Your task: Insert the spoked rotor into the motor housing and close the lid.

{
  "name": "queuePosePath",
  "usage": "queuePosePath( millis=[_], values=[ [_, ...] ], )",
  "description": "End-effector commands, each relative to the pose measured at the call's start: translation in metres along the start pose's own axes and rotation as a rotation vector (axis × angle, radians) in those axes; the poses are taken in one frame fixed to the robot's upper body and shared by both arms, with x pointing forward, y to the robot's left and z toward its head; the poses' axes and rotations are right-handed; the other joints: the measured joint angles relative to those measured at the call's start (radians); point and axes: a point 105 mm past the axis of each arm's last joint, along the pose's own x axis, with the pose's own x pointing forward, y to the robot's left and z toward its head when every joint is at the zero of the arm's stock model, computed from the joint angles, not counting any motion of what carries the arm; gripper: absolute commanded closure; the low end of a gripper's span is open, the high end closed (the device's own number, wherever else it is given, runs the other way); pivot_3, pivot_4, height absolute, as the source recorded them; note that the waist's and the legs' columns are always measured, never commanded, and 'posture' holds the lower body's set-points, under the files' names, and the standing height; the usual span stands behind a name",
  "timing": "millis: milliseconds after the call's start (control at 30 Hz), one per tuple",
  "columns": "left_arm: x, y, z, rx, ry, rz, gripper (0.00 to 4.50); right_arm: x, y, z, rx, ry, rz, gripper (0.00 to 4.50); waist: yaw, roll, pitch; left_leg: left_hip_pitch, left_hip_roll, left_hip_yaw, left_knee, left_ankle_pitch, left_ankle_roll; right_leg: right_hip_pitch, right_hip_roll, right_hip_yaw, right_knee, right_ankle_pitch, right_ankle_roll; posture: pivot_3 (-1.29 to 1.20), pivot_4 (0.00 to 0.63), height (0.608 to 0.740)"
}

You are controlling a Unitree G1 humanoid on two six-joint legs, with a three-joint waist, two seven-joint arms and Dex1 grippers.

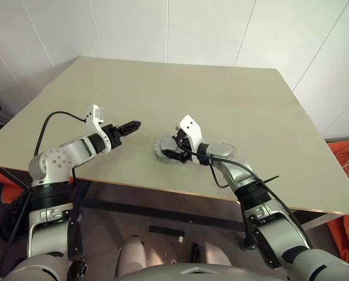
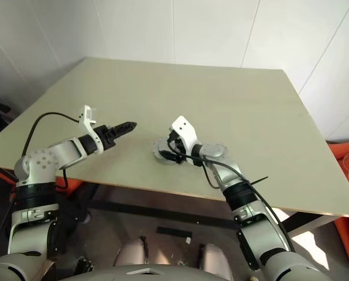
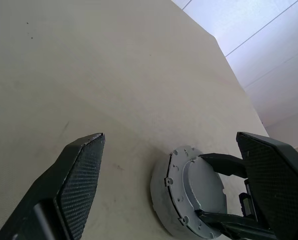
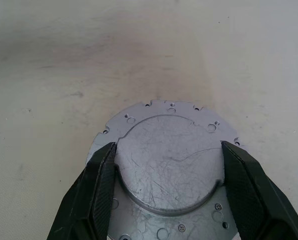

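Lid (image 4: 170, 160) lies plain-face up on the motor housing (image 3: 164, 192) near the tabletop's (image 1: 221, 99) front edge — our right gripper (image 4: 166, 170) clasps it, our left gripper (image 1: 129, 125) wide, empty, well apart.

Counter (image 1: 233, 111) bare toward the far edge and both sides, open to approach. Sole obstruction near the front edge: the motor housing (image 1: 163, 153) with the lid (image 4: 169, 160) on it, the right pincer (image 4: 166, 172) straddling the lid on both sides. Left pincer (image 1: 129, 126) hangs spread above bare counter just beside, with a gap between.
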Motion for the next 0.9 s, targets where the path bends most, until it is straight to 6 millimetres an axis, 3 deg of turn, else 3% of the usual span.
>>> queuePosePath(
  millis=[33,300,700,900],
  values=[
    [-0.003,-0.009,0.014,0.037,-0.05,-0.023,0.0,-0.005,-0.01,-0.022,-0.004,0.08,-0.042,1.36,0.0,0.0,0.0,0.0,0.0,0.0,0.0,0.0,0.0,0.0,0.0,0.0,0.0,0.0,0.0,0.0,0.0,0.74],
    [-0.003,-0.009,0.014,0.038,-0.05,-0.022,0.0,-0.008,-0.018,-0.048,-0.006,0.161,-0.068,1.36,0.001,0.001,0.0,0.005,-0.001,-0.002,0.0,0.0,0.0,0.006,0.0,-0.001,-0.005,0.0,0.001,0.0,0.0,0.74],
    [-0.002,-0.01,0.013,0.036,-0.051,-0.025,0.0,-0.012,-0.013,-0.043,0.004,0.166,-0.002,1.36,0.002,0.0,-0.001,0.007,-0.015,-0.014,-0.002,-0.003,0.005,0.012,-0.008,-0.005,-0.019,-0.001,0.002,0.0,0.0,0.74],
    [0.01,-0.021,-0.004,-0.015,-0.014,-0.06,0.0,-0.014,-0.012,-0.042,0.008,0.17,0.004,1.36,0.001,-0.002,-0.002,0.004,-0.015,-0.013,-0.006,-0.003,0.005,0.015,-0.008,-0.003,-0.018,-0.001,0.002,0.0,0.0,0.74]
  ],
)
